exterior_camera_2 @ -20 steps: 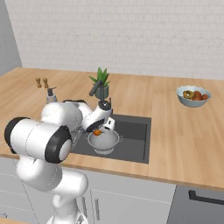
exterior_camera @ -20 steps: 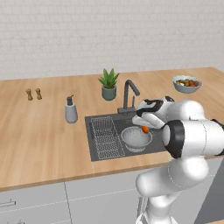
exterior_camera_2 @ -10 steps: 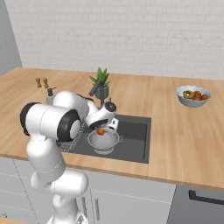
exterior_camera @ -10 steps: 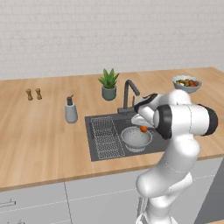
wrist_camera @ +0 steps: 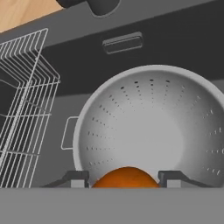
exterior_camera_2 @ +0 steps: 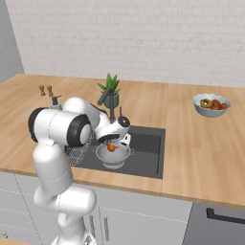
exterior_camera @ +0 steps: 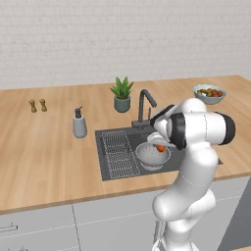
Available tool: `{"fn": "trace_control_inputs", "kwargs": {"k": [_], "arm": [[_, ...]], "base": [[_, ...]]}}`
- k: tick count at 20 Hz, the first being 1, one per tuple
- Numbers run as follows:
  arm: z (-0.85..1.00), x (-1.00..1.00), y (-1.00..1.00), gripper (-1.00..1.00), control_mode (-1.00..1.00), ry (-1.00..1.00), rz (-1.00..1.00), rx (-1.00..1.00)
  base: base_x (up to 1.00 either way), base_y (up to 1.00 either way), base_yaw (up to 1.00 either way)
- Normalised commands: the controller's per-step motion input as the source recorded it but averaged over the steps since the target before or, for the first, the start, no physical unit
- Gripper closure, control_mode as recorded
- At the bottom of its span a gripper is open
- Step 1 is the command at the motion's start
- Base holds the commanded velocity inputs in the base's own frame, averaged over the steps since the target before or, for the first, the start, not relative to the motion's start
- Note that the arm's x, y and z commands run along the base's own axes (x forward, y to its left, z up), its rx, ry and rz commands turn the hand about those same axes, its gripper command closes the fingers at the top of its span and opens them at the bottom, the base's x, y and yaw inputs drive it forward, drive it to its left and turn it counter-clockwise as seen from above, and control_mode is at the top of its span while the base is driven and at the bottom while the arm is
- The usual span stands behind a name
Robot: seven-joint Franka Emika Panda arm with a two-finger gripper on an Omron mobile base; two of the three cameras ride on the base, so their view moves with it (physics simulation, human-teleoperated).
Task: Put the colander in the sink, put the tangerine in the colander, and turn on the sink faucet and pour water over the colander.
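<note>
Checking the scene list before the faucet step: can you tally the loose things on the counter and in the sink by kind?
Colander, in the sink: 1
Tangerine, between the fingers over the colander: 1
Wire rack: 1
Soap bottle: 1
Potted plant: 1
Fruit bowl: 1
Small shakers: 2
Total: 8

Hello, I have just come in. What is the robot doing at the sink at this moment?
The white robot arm is holding the tangerine between the fingers of its gripper, just above the colander. The colander already sits in the sink, beside the wire rack. The fruit is not yet released into the colander. No water is seen running from the sink faucet, so that step is not yet done.
</note>
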Motion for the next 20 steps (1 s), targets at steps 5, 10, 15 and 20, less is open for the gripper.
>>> {"fn": "trace_control_inputs", "kwargs": {"k": [5,10,15,20], "arm": [[-0.20,0.12,0.00,1.00,-1.00,0.00,0.01,0.00],[-0.18,0.14,0.00,1.00,-1.00,0.00,0.01,0.00],[-0.20,0.00,0.00,1.00,-1.00,0.00,0.01,0.00],[-0.27,0.00,0.00,1.00,-1.00,0.00,0.00,0.00]], "base": [[0.00,0.00,0.00],[0.00,0.00,0.00],[0.00,0.00,0.00],[0.00,0.00,0.00]]}}
